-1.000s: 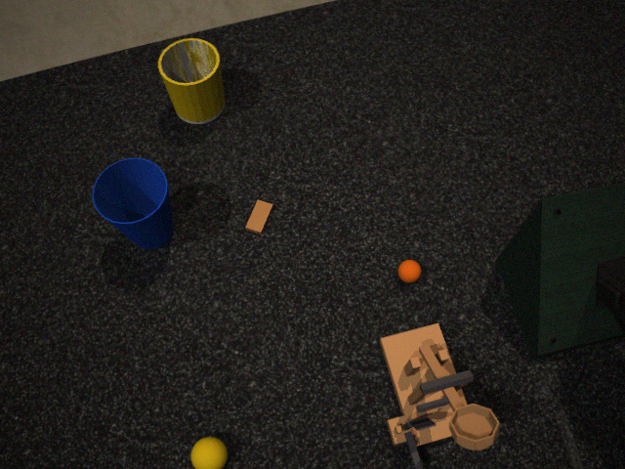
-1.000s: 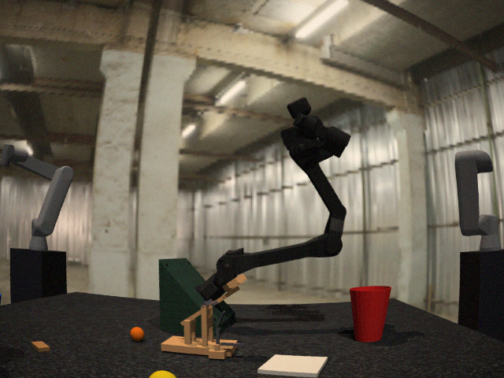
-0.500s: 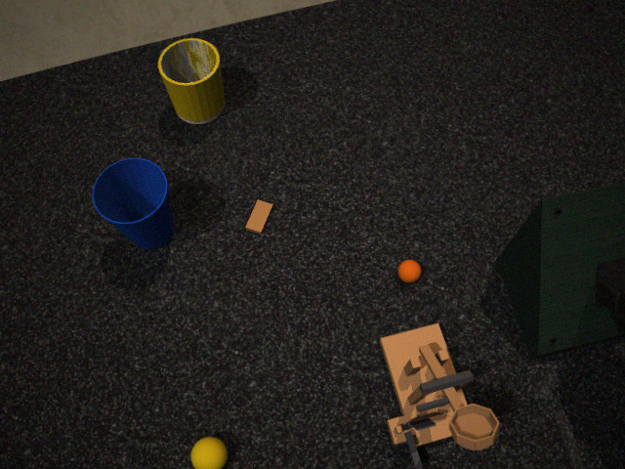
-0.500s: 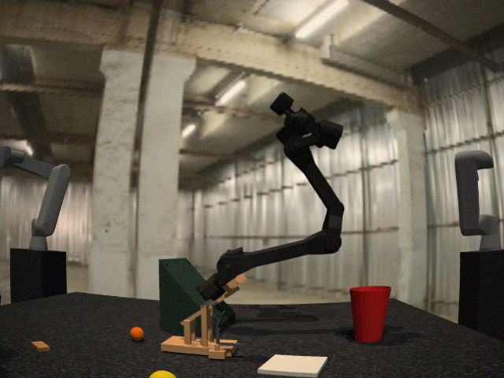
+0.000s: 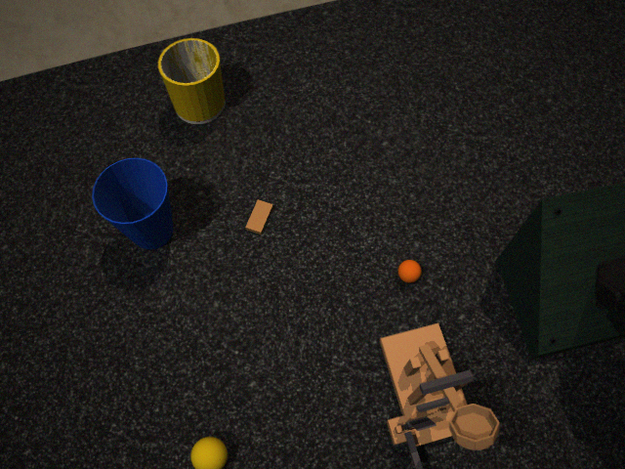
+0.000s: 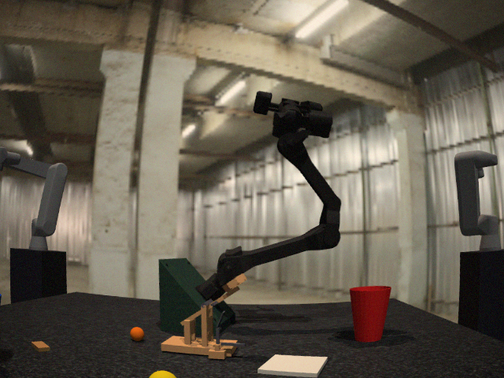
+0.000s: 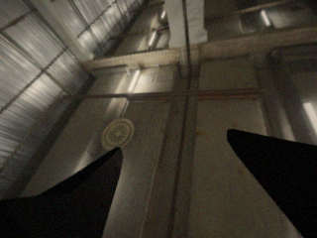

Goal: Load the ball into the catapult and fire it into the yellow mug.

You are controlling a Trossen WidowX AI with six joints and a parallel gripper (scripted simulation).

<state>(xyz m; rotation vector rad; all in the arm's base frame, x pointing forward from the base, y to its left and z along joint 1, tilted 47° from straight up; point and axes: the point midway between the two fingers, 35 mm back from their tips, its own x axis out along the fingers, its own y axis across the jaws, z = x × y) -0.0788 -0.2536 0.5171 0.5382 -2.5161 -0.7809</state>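
Observation:
An orange ball (image 5: pixel 409 271) (image 6: pixel 137 333) lies on the table near the wooden catapult (image 5: pixel 400 348) (image 6: pixel 175 345). A larger yellow ball (image 5: pixel 209 454) (image 6: pixel 162 374) lies apart from it. The catapult's octagonal cup (image 5: pixel 474 425) is empty, at the lower right end of its arm in the top view; the arm's long line runs up and slightly left there. The yellow mug (image 5: pixel 199 98) stands upright at the upper left, well left of that line. My gripper (image 7: pixel 173 143) is open and empty, raised high above the table; the wrist view shows only ceiling and walls between its fingers.
A blue cup (image 5: pixel 151 230) stands below the mug, with a small wooden block (image 5: pixel 259 216) (image 6: pixel 40 346) to its right. A dark green sloped block (image 5: pixel 580 262) (image 6: pixel 175 293) stands behind the catapult. A red cup (image 6: pixel 369 315) and a white flat square (image 6: pixel 293 364) are right of it.

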